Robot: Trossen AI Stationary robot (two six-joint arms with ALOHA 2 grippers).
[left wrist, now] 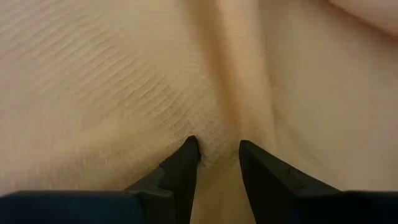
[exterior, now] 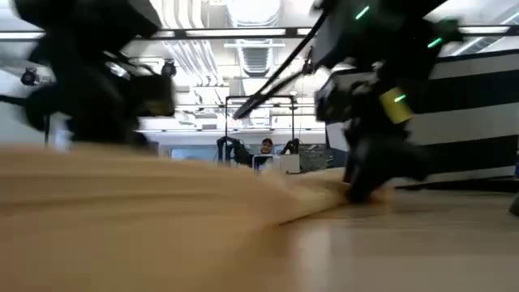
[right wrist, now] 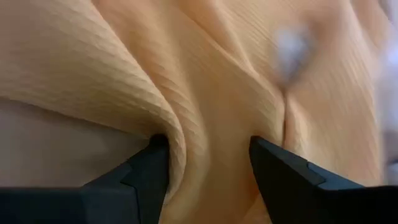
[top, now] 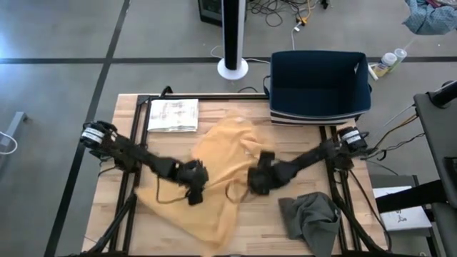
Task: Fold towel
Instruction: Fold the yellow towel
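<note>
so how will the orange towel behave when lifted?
Probably floppy: the orange towel lies rumpled, and ridges of it bunch between the left pincer and right pincer. Likely light and grippy, given its thin ribbed weave.

Robotics lab: concrete floor [top: 64,43], loose cables [top: 282,11], ceiling ducting [exterior: 195,57], person at workstation [exterior: 266,147].

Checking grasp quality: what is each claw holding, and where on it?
Neither holds anything; both are part open over the yellow towel: the left claw over a ridge of cloth near its left-middle, the right claw over a raised fold near its right edge.
</note>
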